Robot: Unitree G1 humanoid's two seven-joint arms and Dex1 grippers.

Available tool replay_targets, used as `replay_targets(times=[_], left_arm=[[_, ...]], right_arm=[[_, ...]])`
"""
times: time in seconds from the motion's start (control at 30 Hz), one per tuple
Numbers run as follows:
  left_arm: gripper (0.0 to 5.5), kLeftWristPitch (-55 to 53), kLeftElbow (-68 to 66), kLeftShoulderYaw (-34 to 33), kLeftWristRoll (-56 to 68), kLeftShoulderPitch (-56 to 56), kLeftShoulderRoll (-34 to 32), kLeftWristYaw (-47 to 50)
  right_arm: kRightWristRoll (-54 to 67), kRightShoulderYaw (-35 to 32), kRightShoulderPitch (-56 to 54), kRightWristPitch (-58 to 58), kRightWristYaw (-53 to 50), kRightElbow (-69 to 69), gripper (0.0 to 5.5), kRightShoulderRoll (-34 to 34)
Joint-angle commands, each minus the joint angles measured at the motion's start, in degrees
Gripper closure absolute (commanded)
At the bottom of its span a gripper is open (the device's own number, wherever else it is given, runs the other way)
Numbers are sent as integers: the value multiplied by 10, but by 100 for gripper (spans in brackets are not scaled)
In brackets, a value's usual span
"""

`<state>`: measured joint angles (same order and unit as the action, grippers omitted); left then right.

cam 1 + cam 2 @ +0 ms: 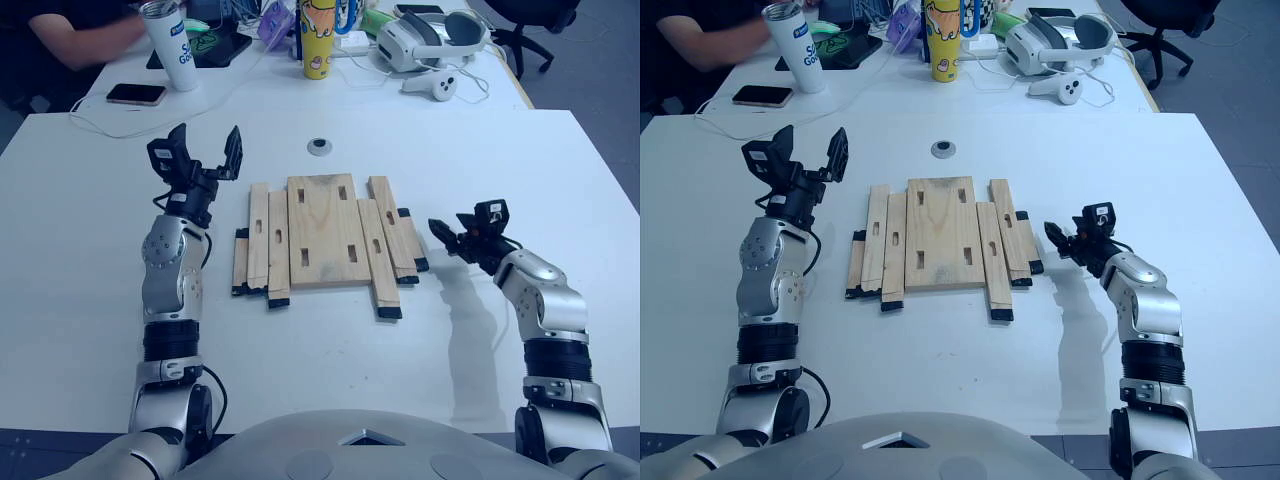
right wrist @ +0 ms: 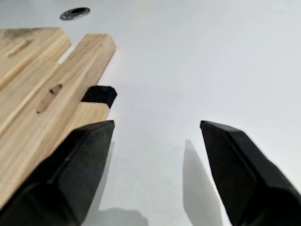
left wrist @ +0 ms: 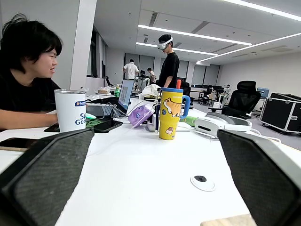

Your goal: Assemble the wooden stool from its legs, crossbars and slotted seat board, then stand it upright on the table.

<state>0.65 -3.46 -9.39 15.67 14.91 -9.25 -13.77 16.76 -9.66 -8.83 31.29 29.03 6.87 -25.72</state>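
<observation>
head view: seat board [image 1: 323, 232] is laid flat at mid table [image 1: 90, 250], slots up, with leg and crossbar pieces [image 1: 262, 245] lined flat along both its sides, black caps at their ends. left gripper [image 1: 205, 152] is held raised above the table, left of the wood, fingers spread wide, nothing held. right gripper [image 1: 442, 237] is held low, just right of the wood, fingers parted, nothing held. bare table is seen in front and at both sides. a grommet [image 1: 319, 146] is set beyond the board. tumbler [image 1: 165, 45], yellow cup [image 1: 318, 40], phone [image 1: 136, 94] and headset [image 1: 425, 40] are crowded at the far edge. left wrist view: far clutter is framed by the wide-spread pads [image 3: 47, 179]; a wooden corner [image 3: 230, 220] is cut off at the frame edge, which piece cannot be told. right wrist view: parted fingers [image 2: 80, 165] are seen over bare table, one just beside a black end cap [image 2: 99, 95]; contact cannot be told.
</observation>
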Motion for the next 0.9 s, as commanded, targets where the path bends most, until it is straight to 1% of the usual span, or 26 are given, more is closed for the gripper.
replay_targets(times=[0.03,0.2,0.4,0.57,0.67,0.7,0.73,0.9], left_arm=[[66,0,13,-2,-2,-14,4,6],[66,-3,12,-2,0,-19,2,4],[66,-4,10,-5,1,-22,-1,3],[66,-3,9,-5,0,-24,-1,1],[66,-4,9,-5,0,-24,-1,0],[66,-5,10,-4,0,-23,-1,0],[66,-4,12,-4,0,-25,-1,0],[66,-2,7,-3,-2,-25,0,0]], right_arm=[[19,3,0,30,21,-5,211,-5],[58,-13,0,79,36,-13,211,0],[54,15,13,94,60,-30,211,-15],[-8,75,32,41,72,-25,211,-44],[-69,110,40,-6,53,-5,211,-69],[-97,119,40,-38,40,11,211,-79],[-113,120,37,-61,30,29,211,-85],[-94,94,17,-101,51,72,211,-90]])
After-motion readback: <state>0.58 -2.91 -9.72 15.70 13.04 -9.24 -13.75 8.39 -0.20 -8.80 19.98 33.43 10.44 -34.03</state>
